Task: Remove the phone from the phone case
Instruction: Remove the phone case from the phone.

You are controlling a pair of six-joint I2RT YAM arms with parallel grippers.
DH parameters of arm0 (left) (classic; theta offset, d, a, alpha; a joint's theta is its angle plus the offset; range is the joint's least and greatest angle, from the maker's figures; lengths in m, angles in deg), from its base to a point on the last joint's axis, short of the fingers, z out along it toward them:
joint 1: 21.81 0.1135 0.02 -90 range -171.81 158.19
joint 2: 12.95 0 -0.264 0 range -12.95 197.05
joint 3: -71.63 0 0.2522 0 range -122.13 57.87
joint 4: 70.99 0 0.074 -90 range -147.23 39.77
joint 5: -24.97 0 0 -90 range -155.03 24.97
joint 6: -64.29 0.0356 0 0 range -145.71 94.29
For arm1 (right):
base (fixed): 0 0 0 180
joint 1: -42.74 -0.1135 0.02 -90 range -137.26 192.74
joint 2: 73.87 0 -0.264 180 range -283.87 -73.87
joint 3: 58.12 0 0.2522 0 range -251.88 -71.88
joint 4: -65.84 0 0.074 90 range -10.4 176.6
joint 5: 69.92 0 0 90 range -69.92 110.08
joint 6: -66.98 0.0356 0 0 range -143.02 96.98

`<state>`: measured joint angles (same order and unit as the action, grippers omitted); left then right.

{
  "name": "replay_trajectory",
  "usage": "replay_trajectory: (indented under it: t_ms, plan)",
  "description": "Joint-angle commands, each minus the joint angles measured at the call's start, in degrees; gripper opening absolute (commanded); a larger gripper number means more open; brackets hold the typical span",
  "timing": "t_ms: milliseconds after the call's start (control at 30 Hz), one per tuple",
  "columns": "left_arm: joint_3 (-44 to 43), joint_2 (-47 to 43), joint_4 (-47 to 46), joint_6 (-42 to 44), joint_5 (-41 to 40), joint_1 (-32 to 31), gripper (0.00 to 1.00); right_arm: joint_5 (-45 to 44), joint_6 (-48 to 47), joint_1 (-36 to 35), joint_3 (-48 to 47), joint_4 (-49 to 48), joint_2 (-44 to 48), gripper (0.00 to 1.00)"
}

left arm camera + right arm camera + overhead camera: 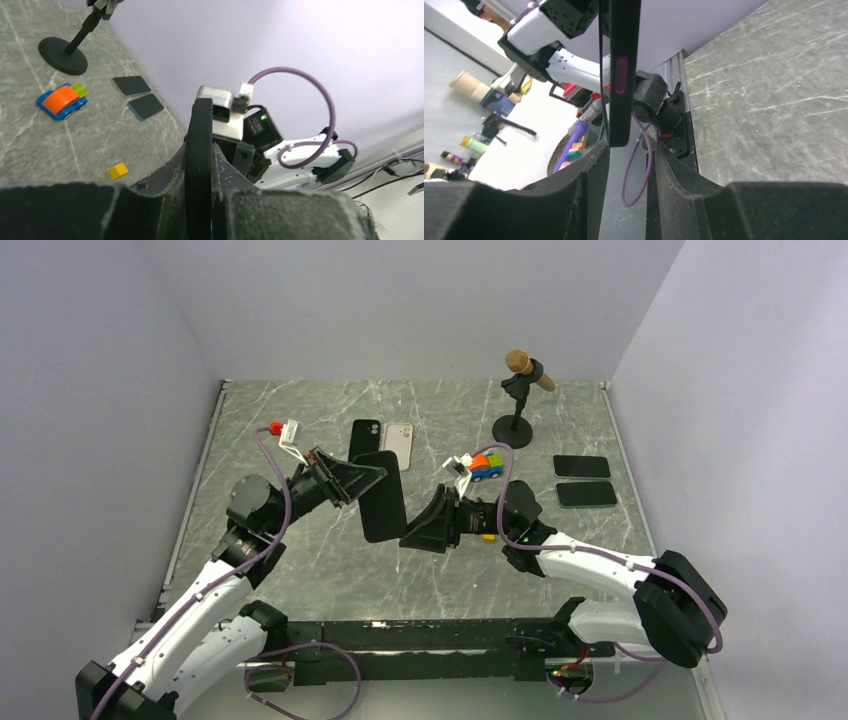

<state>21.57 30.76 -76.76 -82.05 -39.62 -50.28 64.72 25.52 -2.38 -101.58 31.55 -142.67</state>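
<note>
Grey marble tabletop (600, 440); at mid-frame the left gripper (345, 478) clamps the black cased phone (382, 495) aloft. The right gripper (420, 530) straddles its lower end, jaws partly apart. Peeling looks in hand; next, pinch the case's edge and pull.

Near edge of table (330, 580), left and middle: bare, free passage.
Centre: cased phone (381, 497) aloft between left gripper (345, 478) and right gripper (425, 525), bars crossing.
Far edge, middle: phone-shaped black piece (365, 432), white piece (399, 436).
Beside right gripper: toy car (486, 467), yellow block (488, 537).
Far-right corner: mic stand (518, 415).
Right edge: two dark phones (582, 467).
</note>
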Motion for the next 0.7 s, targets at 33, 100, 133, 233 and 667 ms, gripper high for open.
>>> replay_trajectory:
  t_ms: [33, 100, 133, 233, 667]
  plan:
    - [-0.2, 0.3, -12.7, -7.7, 1.6, 0.8, 0.00, 3.8, 0.8, -0.8, -0.7, -7.4, -1.6, 0.42]
    - [0.1, 1.4, -15.4, -9.8, 3.2, 0.8, 0.00, 4.0, 0.7, -0.7, -1.0, -8.0, -1.9, 0.39]
    - [0.2, 1.9, -16.5, -10.9, 3.9, 0.8, 0.00, 3.8, 0.7, -0.8, -1.0, -8.4, -1.9, 0.38]
    - [0.6, 3.3, -20.0, -12.9, 5.7, 1.0, 0.00, 4.3, 1.0, -0.8, -1.6, -9.6, -2.1, 0.38]
    - [-0.5, 2.3, -16.3, -9.1, 5.6, 1.5, 0.00, 4.9, -1.4, -0.8, -1.1, -8.1, 2.5, 0.56]
